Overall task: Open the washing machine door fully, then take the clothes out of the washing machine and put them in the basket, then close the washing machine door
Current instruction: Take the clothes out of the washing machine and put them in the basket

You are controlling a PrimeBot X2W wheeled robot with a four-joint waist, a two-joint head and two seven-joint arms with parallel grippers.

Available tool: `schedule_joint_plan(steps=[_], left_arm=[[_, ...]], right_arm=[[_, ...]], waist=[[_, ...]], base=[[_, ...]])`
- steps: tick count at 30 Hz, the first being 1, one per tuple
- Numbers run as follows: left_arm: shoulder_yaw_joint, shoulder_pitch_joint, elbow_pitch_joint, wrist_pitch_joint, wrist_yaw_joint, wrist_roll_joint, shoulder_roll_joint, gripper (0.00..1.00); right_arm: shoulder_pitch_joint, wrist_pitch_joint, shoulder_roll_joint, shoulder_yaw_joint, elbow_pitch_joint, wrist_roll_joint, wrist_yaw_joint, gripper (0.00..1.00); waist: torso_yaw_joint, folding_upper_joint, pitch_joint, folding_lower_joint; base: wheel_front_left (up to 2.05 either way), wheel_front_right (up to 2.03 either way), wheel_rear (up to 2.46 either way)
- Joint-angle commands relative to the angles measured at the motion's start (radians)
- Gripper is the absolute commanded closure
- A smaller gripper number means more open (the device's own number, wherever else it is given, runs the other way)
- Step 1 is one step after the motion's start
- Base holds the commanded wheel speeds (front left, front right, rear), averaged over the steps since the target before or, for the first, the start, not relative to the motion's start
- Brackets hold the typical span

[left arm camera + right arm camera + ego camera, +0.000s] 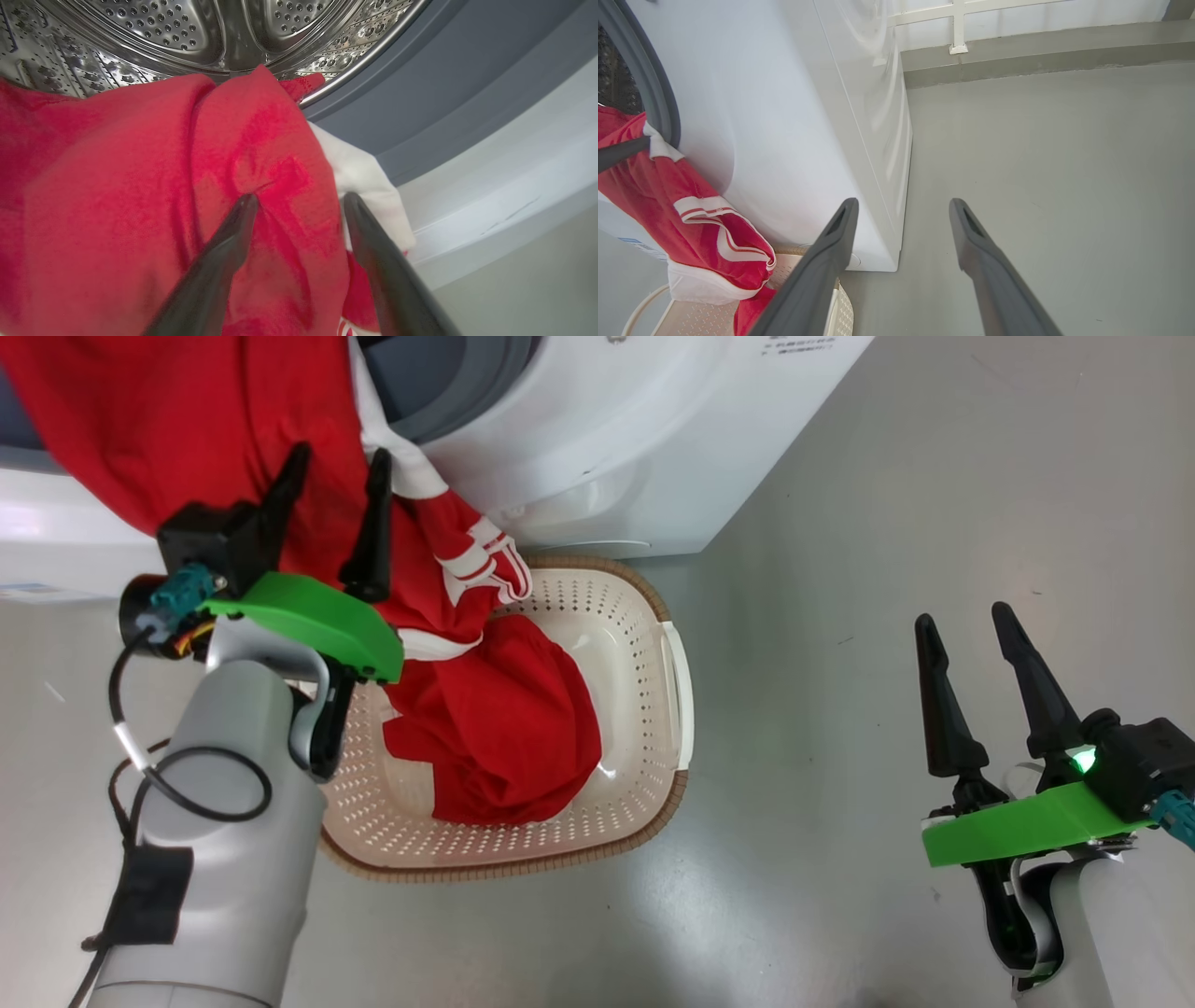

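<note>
Bright red clothes (187,420) with white trim hang out of the washing machine (635,448) mouth, down its front. Their lower end reaches the cream basket (616,625), where a red garment (504,728) lies bunched. My left gripper (341,453) is open against the hanging cloth. In the left wrist view its fingers (301,198) straddle a fold of the red clothes (140,186) below the steel drum (187,28). My right gripper (963,614) is open and empty over the floor at the right. The washing machine door is out of view.
The basket stands on the grey floor right under the machine's front. In the right wrist view, the machine's white side (808,116) is left of my right gripper (903,203), with the basket corner (843,312) below. Bare floor (1041,163) stretches to a wall ledge.
</note>
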Motion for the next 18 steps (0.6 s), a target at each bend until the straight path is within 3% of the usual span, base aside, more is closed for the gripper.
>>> schedule_joint_plan(steps=[1, 2, 4, 18], left_arm=[[0.031, -0.006, -0.003, -0.005, 0.001, 0.012, 0.029, 0.13], [0.039, -0.007, 0.005, -0.005, 0.000, 0.020, 0.029, 0.62], [0.045, -0.007, 0.008, -0.005, -0.001, 0.029, 0.028, 0.99], [0.057, 0.095, -0.116, -0.005, -0.006, 0.043, 0.024, 1.00]], right_arm=[[-0.001, -0.006, -0.003, 0.022, -0.026, 0.006, 0.006, 0.00], [-0.001, -0.006, -0.003, 0.020, -0.027, 0.007, 0.006, 0.00], [-0.001, -0.006, -0.003, 0.017, -0.028, 0.007, 0.006, 0.00], [-0.005, -0.006, -0.003, 0.007, -0.027, 0.000, 0.006, 0.00]], waist=[[-0.002, 0.0000, 0.002, 0.0000], [-0.003, 0.0000, 0.002, 0.0000], [-0.001, 0.0000, 0.003, 0.0000], [0.022, 0.0000, -0.007, 0.0000]], base=[[0.00, 0.00, 0.00], [0.00, 0.00, 0.00], [0.00, 0.00, 0.00], [0.00, 0.00, 0.00]])
